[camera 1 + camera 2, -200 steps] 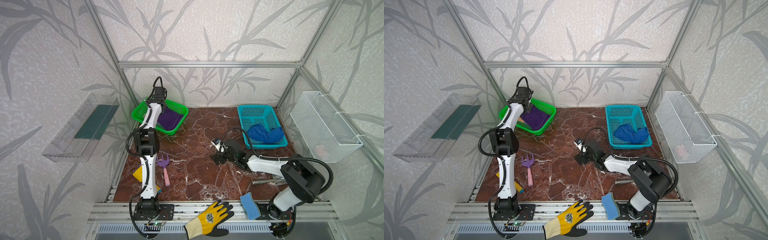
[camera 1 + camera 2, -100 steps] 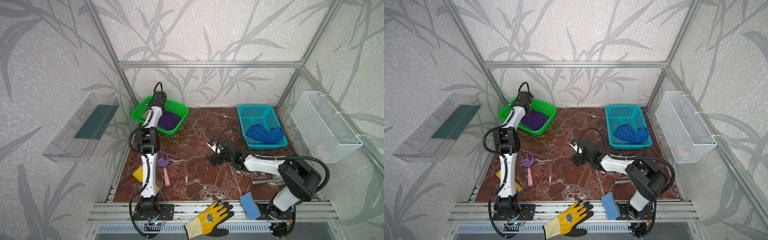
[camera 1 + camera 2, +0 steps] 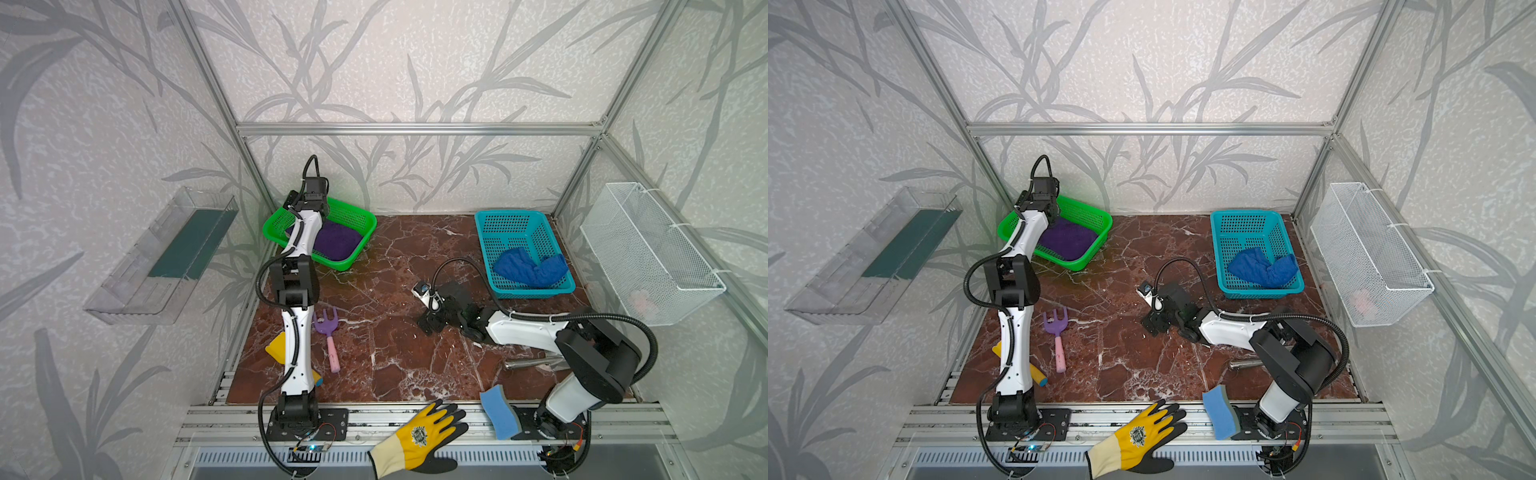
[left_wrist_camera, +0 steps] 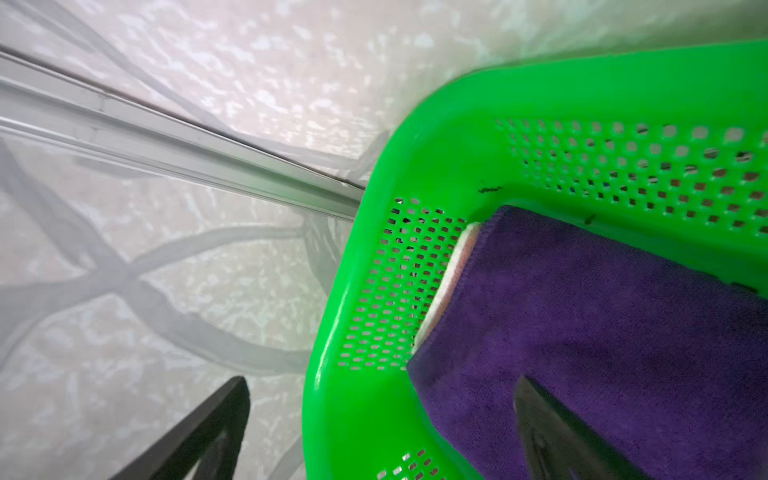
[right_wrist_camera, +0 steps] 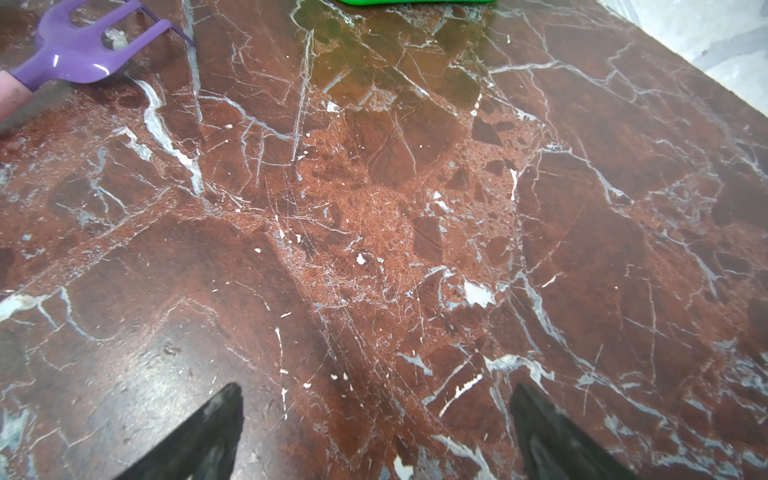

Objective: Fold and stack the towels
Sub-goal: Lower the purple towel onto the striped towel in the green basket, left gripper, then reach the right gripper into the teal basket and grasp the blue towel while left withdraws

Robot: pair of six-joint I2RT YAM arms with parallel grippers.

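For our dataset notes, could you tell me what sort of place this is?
Probably a robot lab cell: an aluminium frame encloses a marble-look tabletop, with left arm and right arm mounted in front.

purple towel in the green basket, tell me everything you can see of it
The purple towel is plain dark purple, soft and plush, with a stitched hem. It lies folded flat in the green basket, covering much of its floor. A cream towel peeks out beneath one edge, so it rests on top. The open left gripper hangs over one corner, holding nothing; whether a finger touches it cannot be told. In both top views the left arm hides part of it.
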